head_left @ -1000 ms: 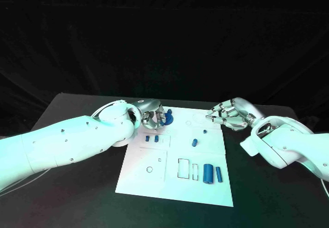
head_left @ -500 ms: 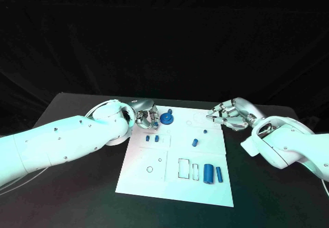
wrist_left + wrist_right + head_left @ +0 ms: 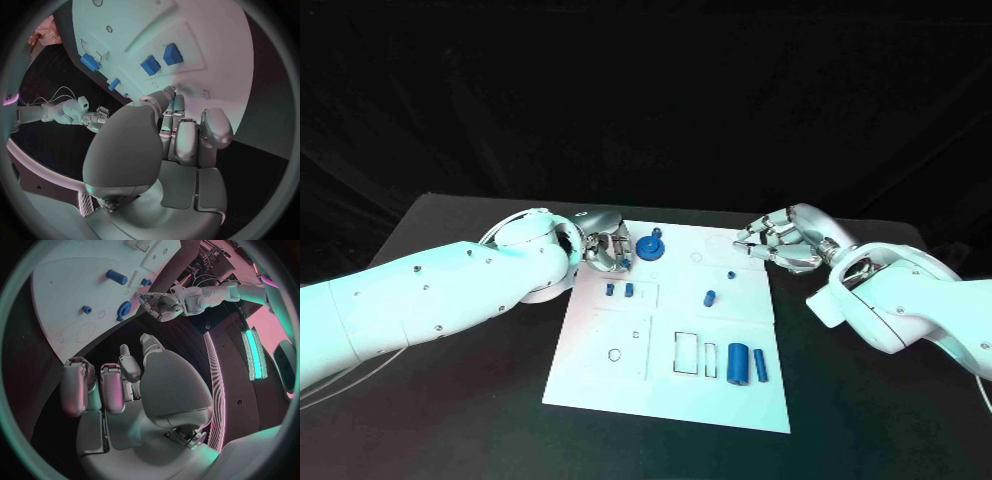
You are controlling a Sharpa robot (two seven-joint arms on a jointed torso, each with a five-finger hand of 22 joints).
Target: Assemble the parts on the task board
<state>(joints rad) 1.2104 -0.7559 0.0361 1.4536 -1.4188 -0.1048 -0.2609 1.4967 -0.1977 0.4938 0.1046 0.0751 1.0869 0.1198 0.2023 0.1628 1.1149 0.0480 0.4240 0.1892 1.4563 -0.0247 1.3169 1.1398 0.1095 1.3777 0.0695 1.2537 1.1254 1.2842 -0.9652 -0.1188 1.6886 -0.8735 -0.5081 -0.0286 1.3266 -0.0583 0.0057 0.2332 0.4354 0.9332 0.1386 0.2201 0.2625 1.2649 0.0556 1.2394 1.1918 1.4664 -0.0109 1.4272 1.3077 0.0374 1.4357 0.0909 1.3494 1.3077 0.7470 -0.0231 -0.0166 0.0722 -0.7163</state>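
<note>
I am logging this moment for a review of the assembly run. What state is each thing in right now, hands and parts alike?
left hand: fingers by the round blue part, grip unclear
right hand: fingers curled, holding nothing
round blue part: on the board's far edge
task board: flat on the table
two small blue blocks: side by side on the board
two long blue pieces: lying at the board's near right

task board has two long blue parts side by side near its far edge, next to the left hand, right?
Not quite: the two long blue parts lie side by side near the near edge of the task board, on its right side, far from the left hand. The head view shows this. What sits by that hand is a round blue part.
</note>
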